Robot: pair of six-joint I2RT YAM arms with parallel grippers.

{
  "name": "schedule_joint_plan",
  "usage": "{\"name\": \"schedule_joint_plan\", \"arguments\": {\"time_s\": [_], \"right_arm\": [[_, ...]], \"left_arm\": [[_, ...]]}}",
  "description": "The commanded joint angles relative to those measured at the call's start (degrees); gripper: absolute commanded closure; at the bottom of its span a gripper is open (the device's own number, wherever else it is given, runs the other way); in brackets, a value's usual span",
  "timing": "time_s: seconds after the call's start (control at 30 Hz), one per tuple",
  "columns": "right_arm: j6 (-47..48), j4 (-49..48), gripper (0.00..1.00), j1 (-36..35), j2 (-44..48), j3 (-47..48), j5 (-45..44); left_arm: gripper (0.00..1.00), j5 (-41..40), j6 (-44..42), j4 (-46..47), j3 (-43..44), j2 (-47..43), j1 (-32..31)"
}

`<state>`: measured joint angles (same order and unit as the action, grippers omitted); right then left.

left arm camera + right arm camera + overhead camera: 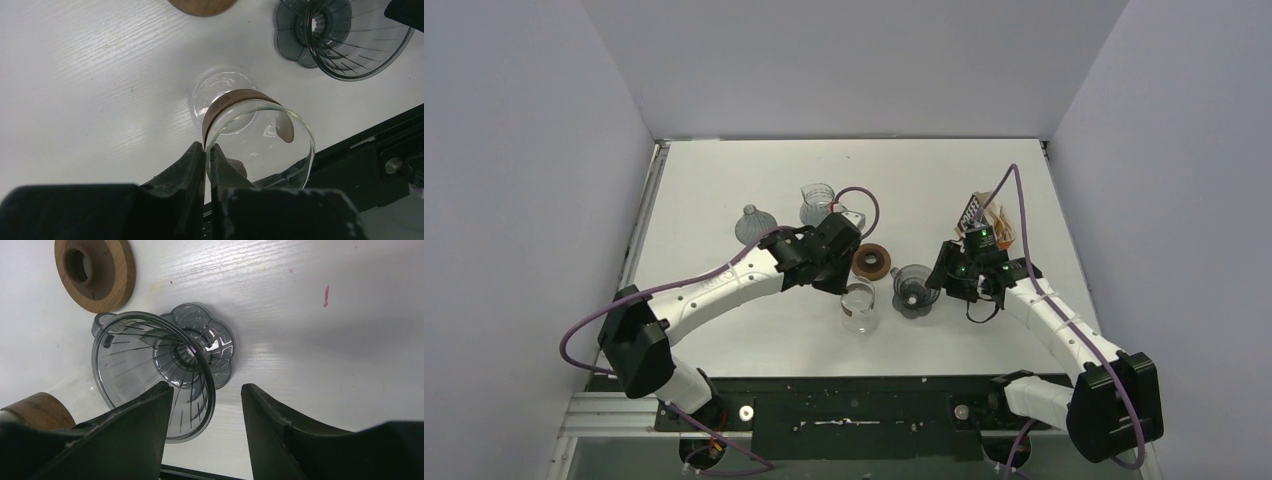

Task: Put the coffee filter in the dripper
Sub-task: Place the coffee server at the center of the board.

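Table (714, 180), white, bearing: wooden ring (115, 276); clear glass with brown band (860, 306), near the ring; clear jug (816, 204), farther back; printed packet (984, 215), right side.

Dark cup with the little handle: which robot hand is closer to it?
Right. The right gripper hangs open over the rim of the dark cup. The left gripper is off beside it, pinching the clear glass.

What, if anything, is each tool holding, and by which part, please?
The left tool pinches the rim of the clear brown-banded glass cup. The right tool is open at the rim of the smoky grey see-through dripper, holding nothing.
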<state>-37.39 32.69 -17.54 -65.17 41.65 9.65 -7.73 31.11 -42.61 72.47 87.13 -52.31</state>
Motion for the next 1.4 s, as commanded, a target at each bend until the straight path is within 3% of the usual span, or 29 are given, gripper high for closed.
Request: {"name": "schedule_joint_plan", "arguments": {"time_s": [0.0,0.27,0.6,0.9,1.17,1.27,1.37], "right_arm": [[-1.54,-3.49,0.47,0.83,-0.57,-0.68,0.52],[-1.81,-4.16,0.52,1.27,-0.75,-1.19,0.72],[-2.43,-5.29,0.62,1.54,-1.24,-2.18,1.29],[-2.69,-5.93,0.75,1.63,-1.78,-2.32,1.77],[-2.95,-6.29,0.90,1.63,-1.85,-2.47,1.95],[-2.98,-6.24,1.00,1.68,-1.68,-2.46,2.12],[-2.97,-5.82,1.00,1.66,-1.27,-2.09,2.13]], "left_arm": [[0.95,-0.27,0.84,3.54,0.97,0.29,-0.63],[0.94,-0.36,1.01,4.51,-0.09,0.97,-0.96],[0.86,-0.71,1.24,4.80,-1.10,1.07,-1.12],[0.62,-2.14,1.11,3.39,-0.04,-0.08,-1.21],[0.49,-2.44,0.78,2.53,1.65,-2.21,-1.21],[0.46,-2.75,0.62,2.28,2.50,-3.15,-1.21],[0.44,-3.15,0.40,2.03,3.45,-3.99,-1.21]]}}
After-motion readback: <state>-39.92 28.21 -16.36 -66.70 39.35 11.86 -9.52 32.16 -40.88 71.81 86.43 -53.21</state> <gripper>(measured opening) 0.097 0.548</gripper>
